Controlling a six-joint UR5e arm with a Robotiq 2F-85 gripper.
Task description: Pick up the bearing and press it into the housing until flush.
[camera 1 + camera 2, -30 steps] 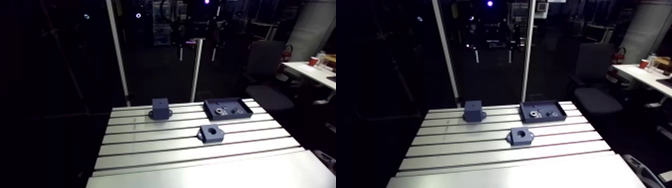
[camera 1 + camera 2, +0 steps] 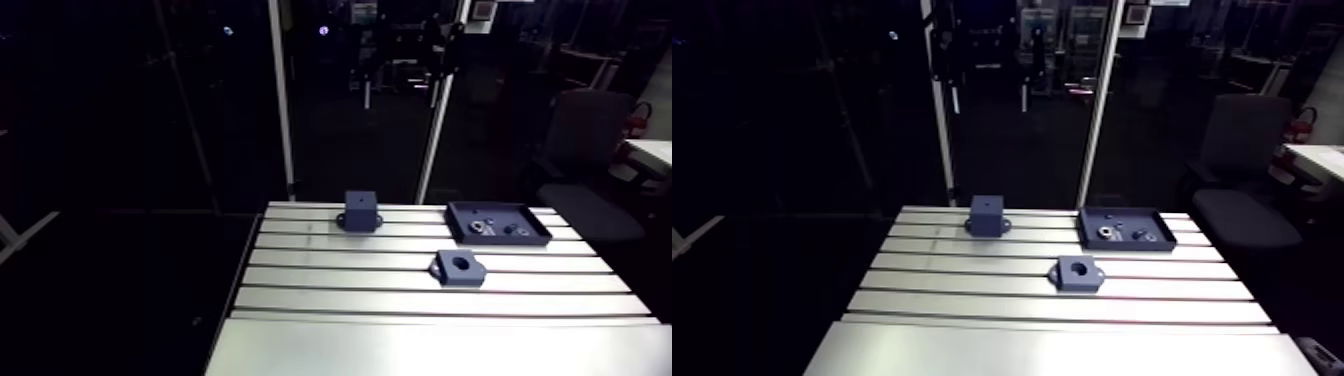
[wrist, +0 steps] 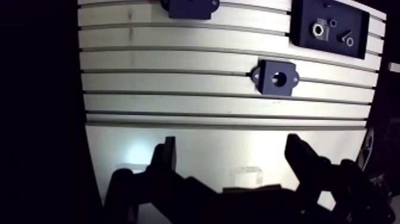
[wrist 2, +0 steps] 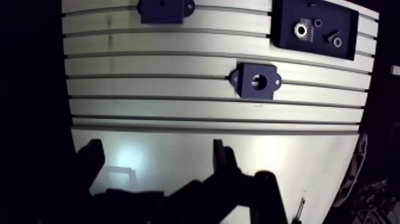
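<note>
Your gripper (image 3: 233,156) hangs over the near part of the slotted table (image 3: 178,59), its two fingers (image 3: 169,158) spread wide with nothing between them. The bearing (image 3: 319,30), a small silvery ring, lies in the dark tray (image 3: 333,47) at the far right among other small parts (image 3: 348,40). The housing (image 3: 275,77), bore up, sits mid-table, nearer than the tray and apart from it. A taller dark block (image 2: 360,211) stands far, left of the tray.

Robotics lab: slotted aluminium table (image 2: 350,297)

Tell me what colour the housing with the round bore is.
Dark blue-grey all over, no pattern. The housing shows best in the wrist view.
</note>
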